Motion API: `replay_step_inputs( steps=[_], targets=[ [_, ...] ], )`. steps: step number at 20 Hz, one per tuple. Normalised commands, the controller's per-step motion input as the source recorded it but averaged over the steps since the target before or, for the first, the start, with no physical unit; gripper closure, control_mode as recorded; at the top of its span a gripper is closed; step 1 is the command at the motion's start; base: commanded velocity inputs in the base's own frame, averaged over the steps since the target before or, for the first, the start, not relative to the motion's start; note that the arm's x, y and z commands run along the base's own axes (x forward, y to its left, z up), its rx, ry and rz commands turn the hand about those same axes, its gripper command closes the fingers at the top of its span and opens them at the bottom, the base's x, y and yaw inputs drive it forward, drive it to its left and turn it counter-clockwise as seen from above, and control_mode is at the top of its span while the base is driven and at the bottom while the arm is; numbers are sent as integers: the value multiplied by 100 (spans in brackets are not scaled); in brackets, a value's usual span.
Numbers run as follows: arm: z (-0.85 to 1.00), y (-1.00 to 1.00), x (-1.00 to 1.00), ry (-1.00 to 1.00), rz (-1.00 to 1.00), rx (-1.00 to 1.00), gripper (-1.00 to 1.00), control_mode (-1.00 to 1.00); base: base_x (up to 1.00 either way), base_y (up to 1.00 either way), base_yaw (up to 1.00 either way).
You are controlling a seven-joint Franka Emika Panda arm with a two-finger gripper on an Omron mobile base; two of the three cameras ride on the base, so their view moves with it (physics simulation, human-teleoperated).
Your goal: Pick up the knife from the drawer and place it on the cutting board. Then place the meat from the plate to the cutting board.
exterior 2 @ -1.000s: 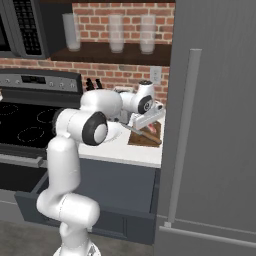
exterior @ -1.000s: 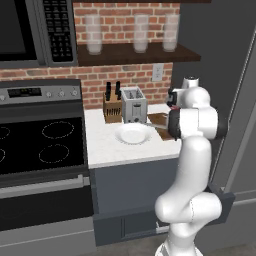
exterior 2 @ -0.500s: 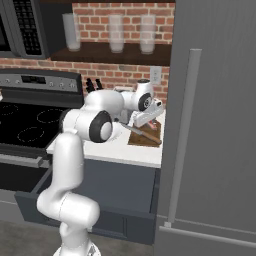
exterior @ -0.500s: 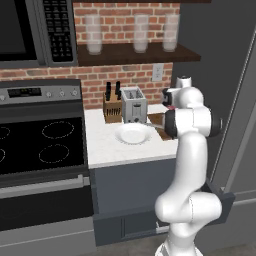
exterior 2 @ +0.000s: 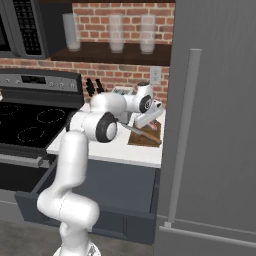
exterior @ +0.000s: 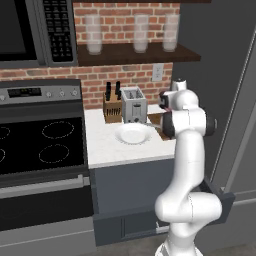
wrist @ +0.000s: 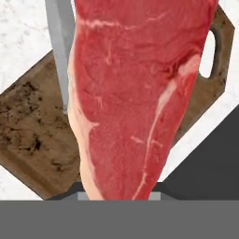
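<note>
Red meat [wrist: 140, 93] marbled with pale streaks and a paler fatty edge at 9 o'clock, dark brown mottled cutting board [wrist: 32, 126], silver knife [wrist: 60, 51] blade, white speckled counter [wrist: 18, 32], white plate [exterior: 133, 134], red-brown brick wall [exterior: 130, 10]

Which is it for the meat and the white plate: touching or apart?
Apart. In the left base view the plate lies bare on the counter; in the right base view the meat hangs from the gripper above the cutting board.

White arm [exterior: 187, 165], seemingly dark joints
</note>
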Motion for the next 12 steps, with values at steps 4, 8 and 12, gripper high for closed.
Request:
replay_step_inputs(
  steps=[4, 8, 12],
  targets=[
    [-29, -2, 34, 0, 2, -1, 100, -100, 0, 0, 0],
    [-28, -8, 43, 0, 1, 0, -100, -100, 0, 0, 0],
    [-18, -5, 43, 0, 4, 0, -100, -100, 0, 0, 0]
  ],
)
